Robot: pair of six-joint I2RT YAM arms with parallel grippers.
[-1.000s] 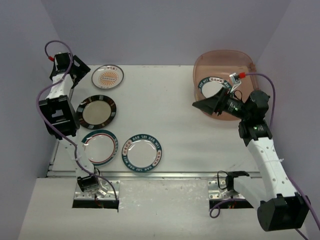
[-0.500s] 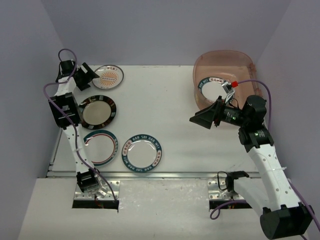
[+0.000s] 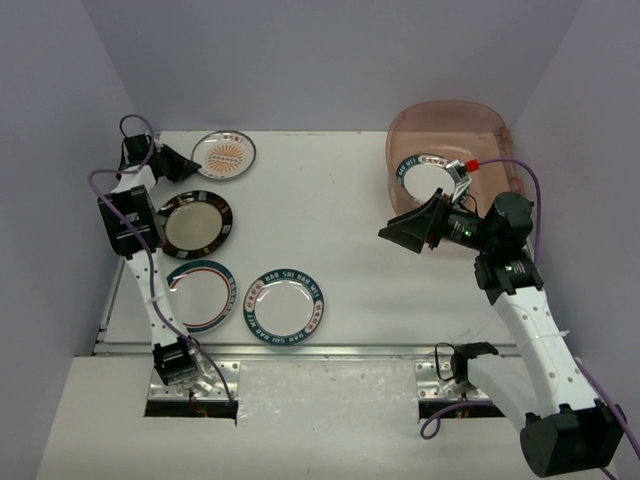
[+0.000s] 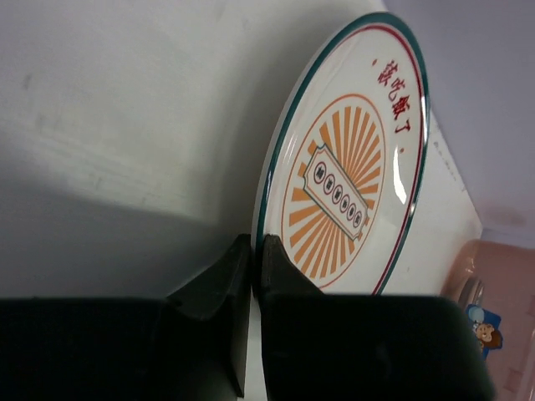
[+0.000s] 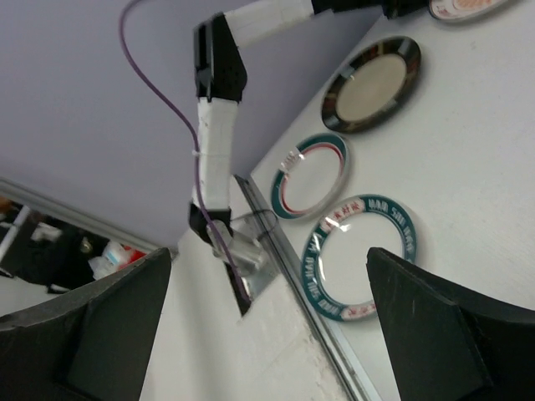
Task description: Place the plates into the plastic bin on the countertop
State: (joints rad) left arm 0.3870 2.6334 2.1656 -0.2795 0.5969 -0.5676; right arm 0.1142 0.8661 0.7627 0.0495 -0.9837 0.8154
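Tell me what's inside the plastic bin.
One white plate with a green-and-red rim lies inside the plastic bin. The right arm covers the bin's near part, so anything there or under that plate is hidden.

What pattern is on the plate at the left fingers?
The plate has an orange sunburst, green-and-red rim; left wrist view.

Far-left corner: sunburst plate, white with orange rays, teal-red rim. Left edge: black-rimmed plate. Far-right corner: plastic bin, translucent pinkish-brown.
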